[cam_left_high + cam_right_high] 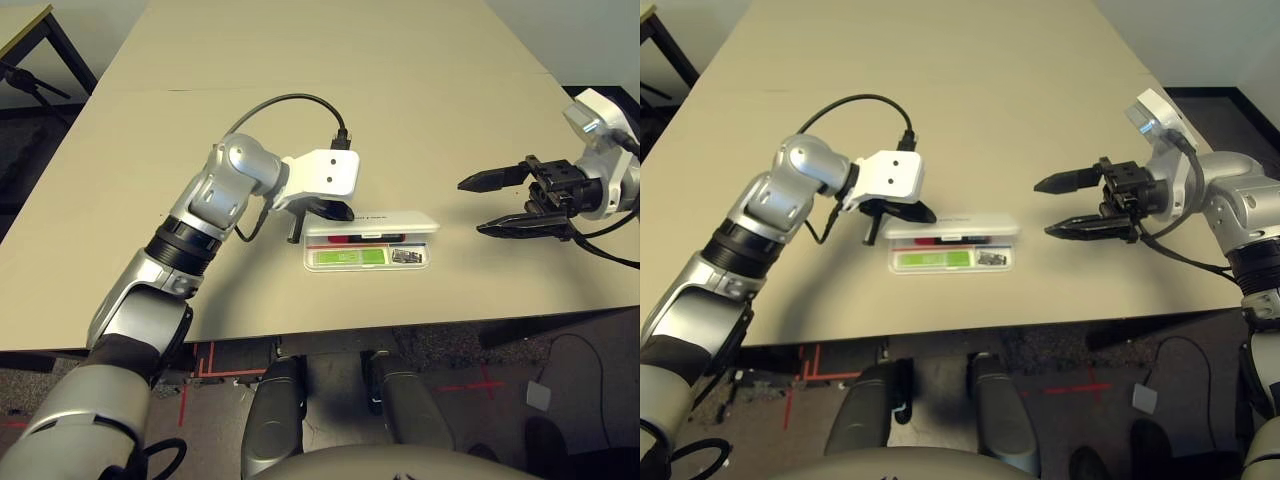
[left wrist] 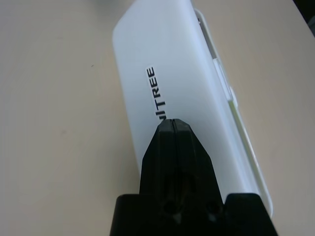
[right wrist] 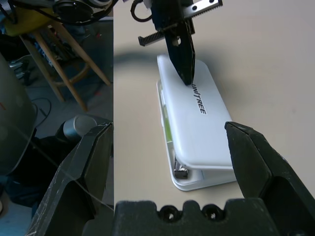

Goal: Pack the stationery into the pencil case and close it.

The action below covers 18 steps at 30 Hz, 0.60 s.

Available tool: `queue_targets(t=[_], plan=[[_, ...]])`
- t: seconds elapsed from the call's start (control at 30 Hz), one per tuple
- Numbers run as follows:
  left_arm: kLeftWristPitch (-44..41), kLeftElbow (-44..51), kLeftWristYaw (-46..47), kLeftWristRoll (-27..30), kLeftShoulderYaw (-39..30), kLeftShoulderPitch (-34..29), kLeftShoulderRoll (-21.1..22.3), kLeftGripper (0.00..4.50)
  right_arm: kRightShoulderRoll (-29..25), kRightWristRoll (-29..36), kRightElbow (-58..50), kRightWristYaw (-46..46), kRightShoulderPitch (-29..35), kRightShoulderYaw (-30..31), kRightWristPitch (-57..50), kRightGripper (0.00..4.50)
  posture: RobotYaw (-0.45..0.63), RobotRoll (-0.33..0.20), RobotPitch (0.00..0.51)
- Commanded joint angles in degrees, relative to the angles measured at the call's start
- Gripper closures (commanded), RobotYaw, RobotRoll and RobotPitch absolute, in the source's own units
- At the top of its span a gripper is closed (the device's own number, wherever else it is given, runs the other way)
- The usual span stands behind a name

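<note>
Lying on the pale table, close to its near edge, the pencil case has its long axis running left to right before the robot, roughly along that edge. Its opening faces the robot and its hinge side is away; the white lid leans over the tray, only partly down. I can read the dark UNITREE lettering along the lid's length.

Inside, the green highlighter lies lengthwise at the front left, with the stubby silver-and-black piece at the front right. Behind them the red marker runs the same way, black end to the right, partly hidden under the lid.

The left gripper is closed, its fingertips together at the lid beside the lettering; I can't tell whether they press on it. That gripper and its arm stand over the case's far left part. The right gripper is wide open and empty, pointing left, just off the case's right end.

A black cable arches over the left wrist. Beyond the table's edge are a wooden stool and red tape on the floor.
</note>
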State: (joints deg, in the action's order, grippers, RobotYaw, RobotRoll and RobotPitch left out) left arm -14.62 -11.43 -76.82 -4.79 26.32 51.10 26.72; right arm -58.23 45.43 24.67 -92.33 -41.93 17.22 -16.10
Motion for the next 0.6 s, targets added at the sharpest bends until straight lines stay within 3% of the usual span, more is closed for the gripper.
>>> queue_targets(t=[0.03, 0.37, 0.6], plan=[[-0.4, 1.4, 0.6, -1.4, 2.9, -1.4, -1.1, 4.46, -1.3, 0.6, -1.3, -0.2, 1.3, -1.1, 0.2, 0.00, -0.05, 0.000, 0.156], [-1.0, 0.6, 0.2, -3.8, 8.0, -6.7, -0.7, 4.46, -2.3, -0.4, -1.1, -0.2, 1.5, -1.2, 3.2, 0.00, -0.06, 0.000, 0.158], [-4.0, 2.4, -1.1, -1.9, 7.6, -7.1, -1.2, 4.46, -1.8, -0.3, -0.9, -0.2, 1.0, -0.5, 4.0, 0.00, -0.06, 0.000, 0.158]])
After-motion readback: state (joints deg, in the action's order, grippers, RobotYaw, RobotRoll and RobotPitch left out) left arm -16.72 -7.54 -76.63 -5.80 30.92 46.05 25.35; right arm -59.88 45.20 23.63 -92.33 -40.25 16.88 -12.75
